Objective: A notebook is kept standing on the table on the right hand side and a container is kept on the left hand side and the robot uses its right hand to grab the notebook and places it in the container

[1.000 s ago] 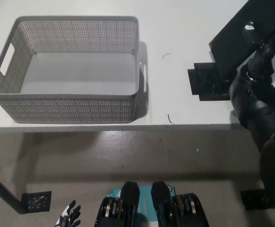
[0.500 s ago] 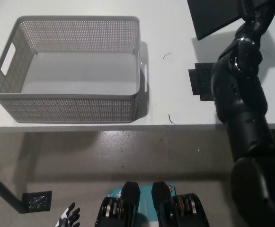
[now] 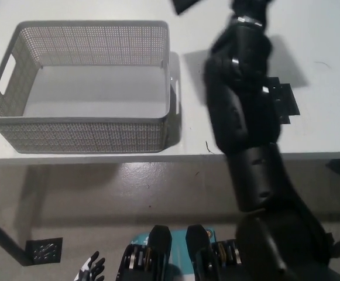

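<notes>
The flat black notebook [image 3: 186, 5] showed only as a dark corner at the very top edge of the view, raised off the white tabletop [image 3: 322, 41] and lying a little to the right of the container's far right corner. The rest of it ran out of the picture. The black right hand [image 3: 253, 7] was up there just beside it, mostly cut off by the top edge, so I could not tell how its fingers sat or whether they were gripping the notebook. The black right arm [image 3: 243, 117] stretched from the lower right up across the tabletop to that hand. The grey perforated plastic basket [image 3: 88, 133], rectangular with cut-out handles in its short walls, stood on the left part of the tabletop, close to the front edge. A small flat black stand [image 3: 284, 102] lay on the tabletop just right of the arm, partly hidden by it. The white left hand [image 3: 90, 271] hung low at the bottom left, below the tabletop's edge, its fingers spread and holding nothing.
</notes>
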You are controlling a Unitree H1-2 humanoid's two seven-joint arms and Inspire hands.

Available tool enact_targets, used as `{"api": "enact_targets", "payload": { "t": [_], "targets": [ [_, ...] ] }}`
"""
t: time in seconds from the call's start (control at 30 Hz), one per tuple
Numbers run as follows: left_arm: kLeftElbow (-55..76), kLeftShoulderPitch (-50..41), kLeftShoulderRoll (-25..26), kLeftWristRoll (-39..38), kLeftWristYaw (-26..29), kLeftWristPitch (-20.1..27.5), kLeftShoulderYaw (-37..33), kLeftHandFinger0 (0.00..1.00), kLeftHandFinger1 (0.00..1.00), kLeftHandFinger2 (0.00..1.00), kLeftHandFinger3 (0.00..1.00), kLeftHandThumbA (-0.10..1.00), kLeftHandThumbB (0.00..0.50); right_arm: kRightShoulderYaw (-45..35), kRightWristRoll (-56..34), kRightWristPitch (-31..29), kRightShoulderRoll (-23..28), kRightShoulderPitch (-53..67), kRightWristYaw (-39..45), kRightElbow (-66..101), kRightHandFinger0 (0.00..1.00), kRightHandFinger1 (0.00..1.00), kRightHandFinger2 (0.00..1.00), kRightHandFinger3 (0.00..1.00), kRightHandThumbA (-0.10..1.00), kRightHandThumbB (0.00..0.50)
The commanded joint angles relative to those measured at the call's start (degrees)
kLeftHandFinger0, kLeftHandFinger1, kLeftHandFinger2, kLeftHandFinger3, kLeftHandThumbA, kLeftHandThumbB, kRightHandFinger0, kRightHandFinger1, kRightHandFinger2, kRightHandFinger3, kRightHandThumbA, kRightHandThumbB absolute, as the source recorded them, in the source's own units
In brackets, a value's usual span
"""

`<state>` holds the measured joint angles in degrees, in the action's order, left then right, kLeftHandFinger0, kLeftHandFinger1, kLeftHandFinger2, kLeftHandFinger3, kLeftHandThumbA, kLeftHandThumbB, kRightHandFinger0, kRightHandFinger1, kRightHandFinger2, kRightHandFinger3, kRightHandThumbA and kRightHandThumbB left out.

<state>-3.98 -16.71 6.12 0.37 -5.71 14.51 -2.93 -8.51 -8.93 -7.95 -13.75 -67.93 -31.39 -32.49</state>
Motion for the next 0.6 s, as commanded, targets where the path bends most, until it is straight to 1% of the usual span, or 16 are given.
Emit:
{"api": "enact_targets", "payload": {
  "t": [0.0,0.03,0.07,0.1,0.13,0.2,0.23,0.27,0.33,0.37,0.4,0.43,0.47,0.5,0.53,0.57],
  "targets": [
    [1.4,-0.3,1.0,0.6,-1.3,-0.1,-0.9,1.0,1.0,1.0,1.0,1.0,0.092,2.2,3.4,-1.3,-1.4,-5.0,0.6,-2.9,0.0,0.13,0.58,0.68,-0.1,0.094],
    [1.6,-0.2,1.0,1.0,-1.2,-0.4,-1.1,1.0,1.0,1.0,1.0,1.0,0.092,2.5,3.9,-1.6,-1.8,-5.4,0.0,-4.6,0.0,0.11,0.57,0.68,-0.1,0.098],
    [1.9,-0.2,1.2,0.8,-1.3,-1.1,-1.1,1.0,1.0,1.0,1.0,1.0,0.098,3.0,4.7,-2.1,-2.2,-6.0,-0.5,-7.0,0.0,0.09,0.56,0.71,-0.1,0.089],
    [1.9,-0.1,1.2,0.7,-1.4,-1.2,-1.2,1.0,1.0,1.0,1.0,1.0,0.099,3.5,5.4,-2.2,-2.2,-6.3,-0.8,-8.3,0.0,0.09,0.56,0.71,-0.1,0.081],
    [1.7,0.0,1.0,0.8,-1.4,-1.0,-1.5,1.0,1.0,1.0,1.0,1.0,0.103,4.8,7.6,-3.2,-2.3,-6.8,-1.9,-11.9,0.0,0.09,0.56,0.71,-0.1,0.087],
    [1.4,0.0,0.7,0.9,-1.4,-0.7,-1.9,1.0,1.0,1.0,1.0,1.0,0.097,6.0,9.2,-4.0,-2.2,-7.0,-2.9,-14.7,0.0,0.08,0.55,0.71,-0.1,0.083],
    [1.6,-0.1,0.9,1.3,-1.4,-0.6,-2.1,1.0,1.0,1.0,1.0,1.0,0.099,6.7,10.0,-4.3,-2.6,-7.5,-4.2,-17.8,0.0,0.04,0.52,0.72,-0.1,0.089],
    [1.7,-0.2,1.1,1.4,-1.6,-0.5,-2.3,1.0,1.0,1.0,1.0,1.0,0.107,7.4,10.9,-4.9,-2.9,-7.9,-5.2,-20.6,0.0,0.0,0.47,0.68,-0.1,0.094],
    [1.7,-0.1,1.0,1.5,-1.4,-0.7,-2.4,1.0,1.0,1.0,1.0,1.0,0.127,8.4,11.4,-6.0,-3.4,-8.5,-6.1,-25.1,0.0,0.0,0.44,0.66,-0.1,0.093],
    [1.6,0.0,0.9,1.4,-1.3,-0.7,-2.4,1.0,1.0,1.0,1.0,1.0,0.144,9.0,11.8,-6.4,-3.5,-8.8,-6.6,-27.1,0.0,0.0,0.42,0.65,-0.1,0.093],
    [1.2,0.3,0.8,1.8,-1.0,-0.2,-2.4,1.0,1.0,1.0,1.0,1.0,0.161,9.6,12.1,-7.0,-3.5,-9.2,-7.1,-29.7,0.0,0.0,0.43,0.66,-0.1,0.091],
    [1.2,0.4,0.8,1.8,-1.0,-0.2,-2.4,1.0,1.0,1.0,1.0,1.0,0.162,9.7,12.1,-7.2,-3.4,-9.3,-7.3,-30.1,0.0,0.0,0.43,0.66,-0.1,0.092],
    [1.3,0.3,0.9,2.4,-0.7,-0.3,-2.5,1.0,1.0,1.0,1.0,1.0,0.182,9.9,11.9,-8.1,-3.5,-9.8,-7.4,-33.3,0.0,0.0,0.48,0.71,-0.1,0.098],
    [1.4,0.4,0.9,2.4,-0.8,-0.4,-2.6,1.0,1.0,1.0,1.0,1.0,0.182,10.0,11.9,-8.4,-3.5,-10.0,-7.6,-34.3,0.0,0.01,0.49,0.71,-0.1,0.094],
    [1.2,0.5,1.0,3.1,-0.7,0.0,-2.8,1.0,1.0,1.0,1.0,1.0,0.174,10.1,11.8,-8.2,-3.5,-10.5,-7.7,-36.2,0.0,0.02,0.51,0.71,-0.1,0.099],
    [1.0,0.4,1.0,3.3,-0.5,0.5,-2.9,1.0,1.0,1.0,1.0,1.0,0.175,10.5,11.9,-8.4,-3.4,-10.6,-7.2,-37.6,0.0,0.02,0.52,0.71,-0.1,0.092]
  ]
}}
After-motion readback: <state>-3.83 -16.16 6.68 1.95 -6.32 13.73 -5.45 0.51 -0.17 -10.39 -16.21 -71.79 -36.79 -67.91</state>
